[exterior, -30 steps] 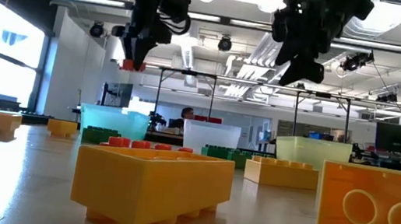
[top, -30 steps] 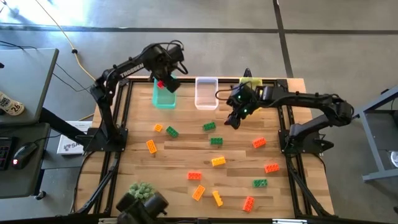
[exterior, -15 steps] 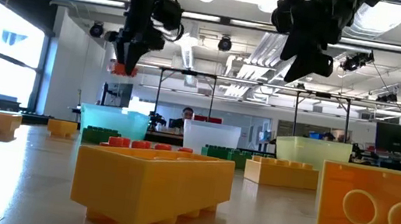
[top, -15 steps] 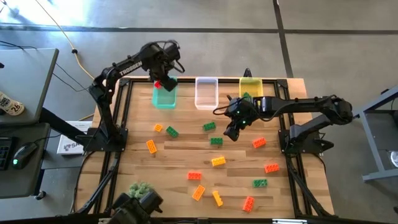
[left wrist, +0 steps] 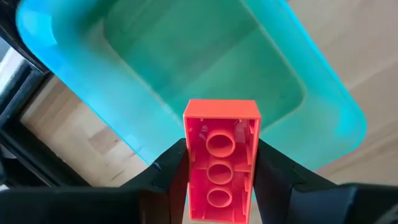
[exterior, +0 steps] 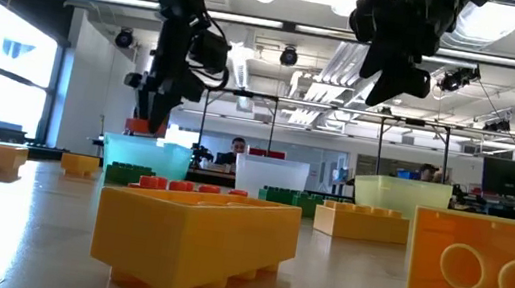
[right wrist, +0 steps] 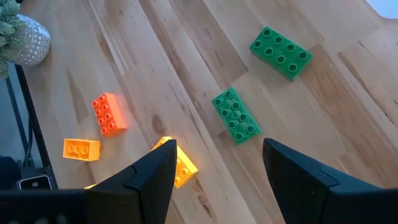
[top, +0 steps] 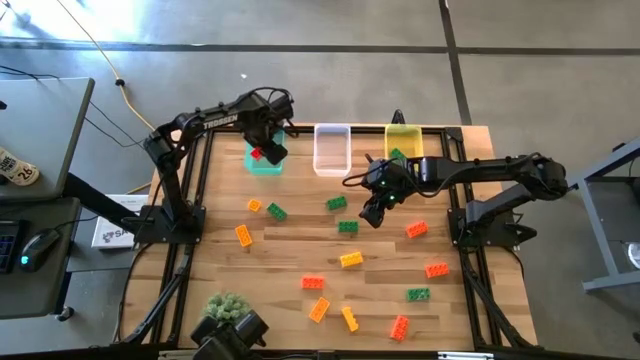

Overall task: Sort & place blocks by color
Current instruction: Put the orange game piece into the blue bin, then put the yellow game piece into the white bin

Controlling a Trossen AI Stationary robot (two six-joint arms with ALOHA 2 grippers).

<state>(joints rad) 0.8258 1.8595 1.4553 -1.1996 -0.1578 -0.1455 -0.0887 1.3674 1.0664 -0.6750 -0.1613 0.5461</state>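
Observation:
My left gripper point(top: 262, 152) points down over the teal bin point(top: 266, 163) and is shut on a red-orange block point(left wrist: 221, 158). In the low view the block point(exterior: 142, 128) hangs just at the bin's rim point(exterior: 148, 144). My right gripper point(top: 373, 210) hovers open above mid-table, with nothing between its fingers point(right wrist: 217, 158). Below it two green blocks point(right wrist: 236, 116) point(right wrist: 281, 53) lie flat on the wood. Other red-orange, yellow-orange and green blocks lie scattered over the near half of the table. My left gripper pinches the red-orange block's two long sides point(left wrist: 186, 168) between its two fingers, which come from above, pointing down. The block's hollow underside faces the wrist camera. It is lifted clear, over the inside of the teal bin point(left wrist: 205, 81).
A clear bin point(top: 332, 150) and a yellow bin point(top: 403, 140) stand in a row with the teal one at the far edge. A fuzzy green plant ball point(top: 228, 303) sits at the near left. Large yellow-orange blocks point(exterior: 188, 240) stand close to the low camera.
My left gripper has gone down with the red-orange block toward the teal bin, from well above it to rim height. My right gripper first swung from the yellow bin toward the table's middle and near side, then kept still, open.

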